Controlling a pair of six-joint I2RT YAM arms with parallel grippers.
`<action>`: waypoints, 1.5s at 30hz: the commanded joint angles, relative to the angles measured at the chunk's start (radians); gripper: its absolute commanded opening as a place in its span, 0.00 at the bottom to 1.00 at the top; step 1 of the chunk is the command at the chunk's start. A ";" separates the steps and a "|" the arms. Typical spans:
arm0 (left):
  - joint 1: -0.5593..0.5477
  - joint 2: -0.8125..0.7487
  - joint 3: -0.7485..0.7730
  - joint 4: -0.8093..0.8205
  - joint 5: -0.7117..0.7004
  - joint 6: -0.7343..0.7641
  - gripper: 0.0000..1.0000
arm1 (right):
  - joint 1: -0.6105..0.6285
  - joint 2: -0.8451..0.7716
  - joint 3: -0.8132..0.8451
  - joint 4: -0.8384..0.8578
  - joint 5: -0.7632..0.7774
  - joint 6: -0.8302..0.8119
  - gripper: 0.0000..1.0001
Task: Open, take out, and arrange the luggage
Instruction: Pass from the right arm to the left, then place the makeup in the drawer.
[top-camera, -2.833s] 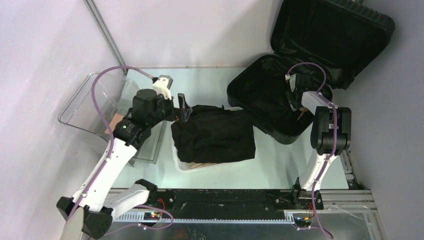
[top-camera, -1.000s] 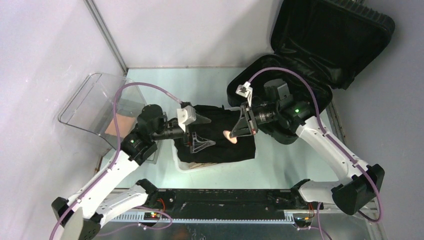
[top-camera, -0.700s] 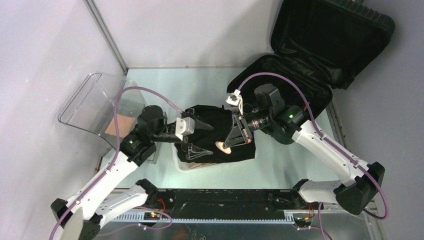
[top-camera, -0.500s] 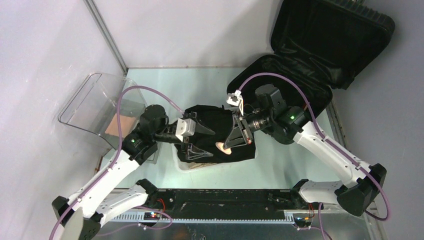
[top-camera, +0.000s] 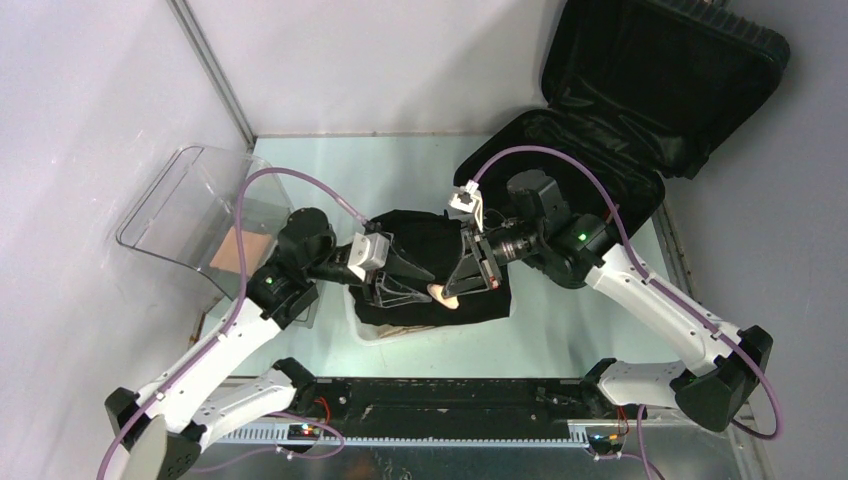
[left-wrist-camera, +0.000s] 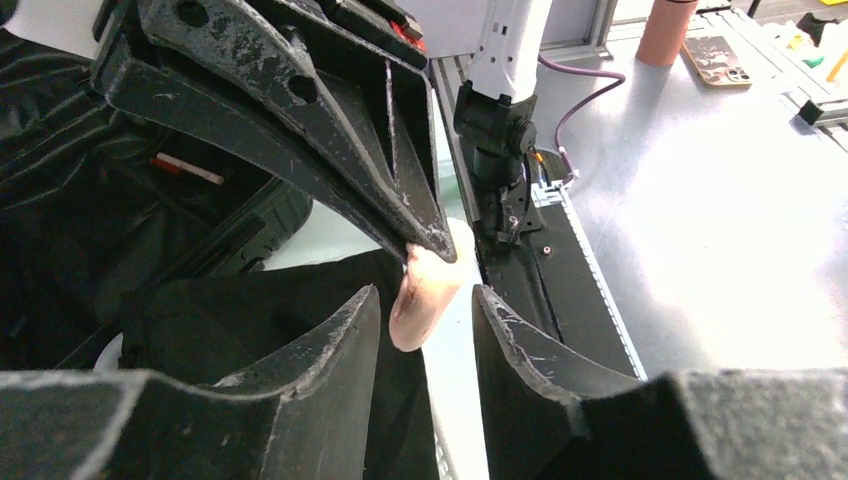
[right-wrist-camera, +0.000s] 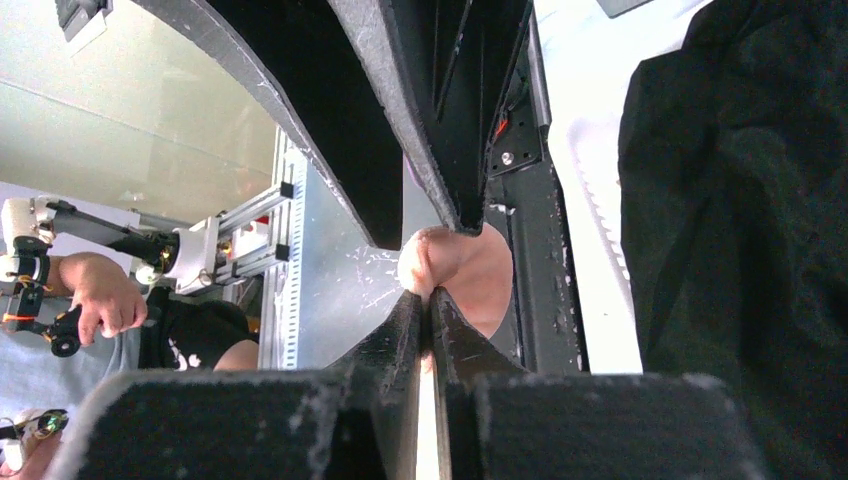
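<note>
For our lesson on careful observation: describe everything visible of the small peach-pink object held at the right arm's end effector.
The peach-pink object is small, smooth, rounded and oblong, and looks soft; what it is cannot be told. It hangs by one end, pinched in the closed right end effector. The open fingers of the left end effector flank its free end with gaps either side. It is held in the air over the black garment in the white basket.
</note>
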 joint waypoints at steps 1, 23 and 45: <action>-0.006 0.015 -0.007 0.050 0.044 -0.035 0.45 | 0.005 -0.017 0.005 0.063 0.016 0.033 0.08; -0.005 -0.034 0.046 -0.222 -0.345 0.069 0.00 | -0.091 -0.142 0.006 0.025 0.337 0.023 0.77; 0.294 0.061 0.063 -0.575 -1.514 -0.244 0.00 | -0.211 -0.226 -0.023 -0.084 0.453 -0.039 1.00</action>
